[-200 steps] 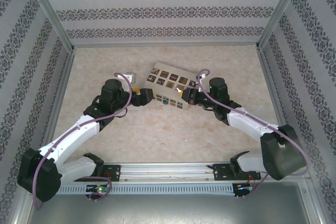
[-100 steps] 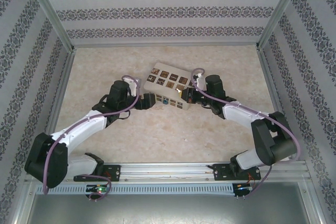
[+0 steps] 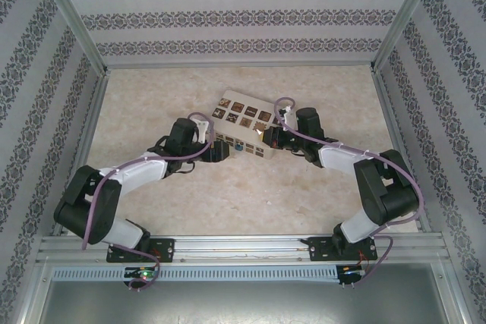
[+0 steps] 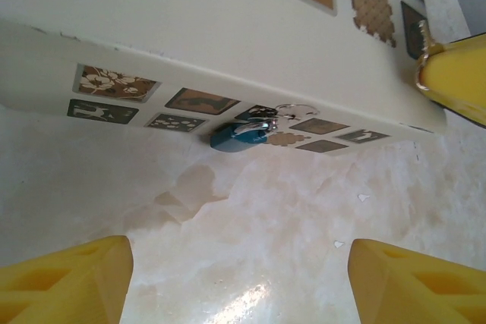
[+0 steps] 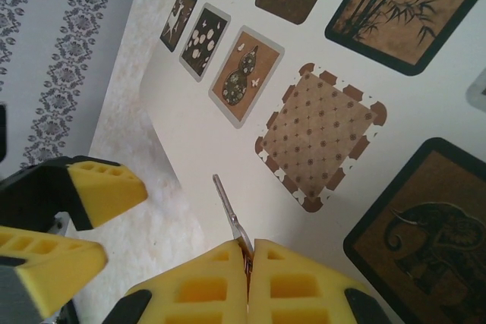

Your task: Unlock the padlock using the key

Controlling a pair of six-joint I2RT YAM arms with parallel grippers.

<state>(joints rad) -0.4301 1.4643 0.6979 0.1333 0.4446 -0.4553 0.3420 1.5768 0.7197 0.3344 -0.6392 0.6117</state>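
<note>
At twelve o'clock from the parted left end effector [image 4: 239, 257]: small blue padlock [image 4: 237, 136]; right end effector [image 5: 249, 252] clamps slim silver key [image 5: 228, 206].

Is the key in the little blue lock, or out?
Out: the right gripper pinches the key over the box, apart from the padlock.

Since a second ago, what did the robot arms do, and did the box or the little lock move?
The left gripper slid right, closer to the padlock on the box, with its jaws open and empty. The right arm moved its elbow inward. The right gripper stayed shut on the key over the box. The box and padlock did not move.
</note>
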